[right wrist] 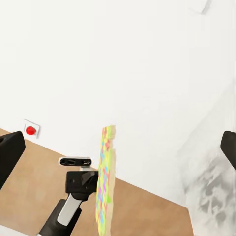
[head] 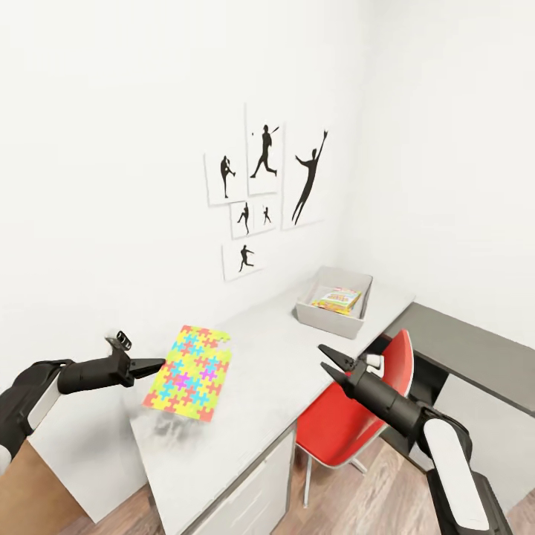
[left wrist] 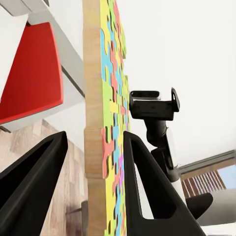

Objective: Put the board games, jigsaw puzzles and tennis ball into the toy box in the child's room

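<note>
Jigsaw puzzle (head: 189,363) is pinched by the left gripper (head: 152,364), short of the toy box (head: 336,321) already holding one board game (head: 337,298); the right gripper (head: 328,360) is parted, empty.

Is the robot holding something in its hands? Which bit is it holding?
Yes. The left gripper holds the jigsaw puzzle by its edge, lifted off the table. The right gripper is open and holds nothing.

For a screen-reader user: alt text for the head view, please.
The left pincer holds a thin multicoloured mosaic puzzle square above a light-grey desk. Farther back sits a shallow grey bin containing a colourful game box.
</note>
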Available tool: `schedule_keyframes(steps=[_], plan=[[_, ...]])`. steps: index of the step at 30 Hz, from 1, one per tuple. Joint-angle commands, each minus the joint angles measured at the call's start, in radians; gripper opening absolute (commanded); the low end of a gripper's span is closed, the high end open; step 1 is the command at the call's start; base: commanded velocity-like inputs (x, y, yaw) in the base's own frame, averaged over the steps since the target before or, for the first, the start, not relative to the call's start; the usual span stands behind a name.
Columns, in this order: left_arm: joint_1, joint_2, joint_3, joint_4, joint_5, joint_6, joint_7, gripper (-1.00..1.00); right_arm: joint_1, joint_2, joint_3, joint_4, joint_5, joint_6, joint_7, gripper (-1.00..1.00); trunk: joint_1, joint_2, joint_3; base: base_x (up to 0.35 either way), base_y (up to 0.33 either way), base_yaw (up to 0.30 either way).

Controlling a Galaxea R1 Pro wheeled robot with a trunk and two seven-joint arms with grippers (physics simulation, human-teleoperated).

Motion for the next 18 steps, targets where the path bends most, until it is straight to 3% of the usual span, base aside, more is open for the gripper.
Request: schedule_keyframes(steps=[1, 6, 18], plan=[[-0.001, 0.001, -0.004, 0.000, 0.001, 0.011, -0.006, -1.00, -0.001, 0.001, -0.003, 0.001, 0.004, -0.001, 0.007, 1.00, 0.000, -0.001, -0.001, 0.000, -0.287, -0.185], [-0.001, 0.001, -0.005, -0.001, 0.001, 0.011, -0.006, -1.00, -0.001, 0.001, -0.001, 0.000, 0.004, -0.013, 0.006, 1.00, 0.000, -0.001, 0.005, 0.088, -0.243, -0.186], [-0.001, 0.001, -0.005, 0.000, 0.001, 0.011, -0.006, -1.00, -0.001, 0.001, 0.000, 0.000, 0.007, -0.015, 0.005, 1.00, 0.000, -0.001, 0.019, 0.198, -0.201, -0.187]])
